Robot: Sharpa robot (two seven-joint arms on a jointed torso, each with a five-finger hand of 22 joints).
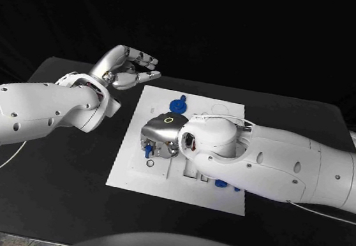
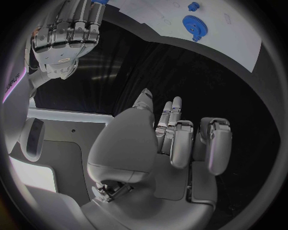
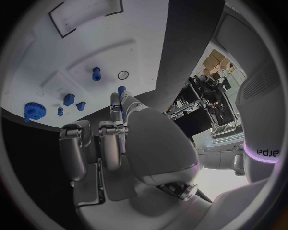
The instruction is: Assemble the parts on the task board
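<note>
Task board: the white task board (image 1: 131, 176) lies flat in the middle of the black table (image 1: 33, 201).
Left hand: the left hand (image 1: 127, 67) hangs above the table just beyond the board's far left corner, its fingers curled inward with nothing in them; the left wrist view shows the same bent fingers (image 2: 180, 139) and a bare palm.
Right hand: the right hand (image 1: 162, 134) is well above the left part of the board, fingers pointing down; in the right wrist view a small blue peg (image 3: 122, 91) sits right at its fingertips (image 3: 115, 103), apparently pinched.
Parts: a blue gear (image 1: 177, 105) rests near the board's far edge; another blue part (image 1: 220, 183) lies by the right arm.
</note>
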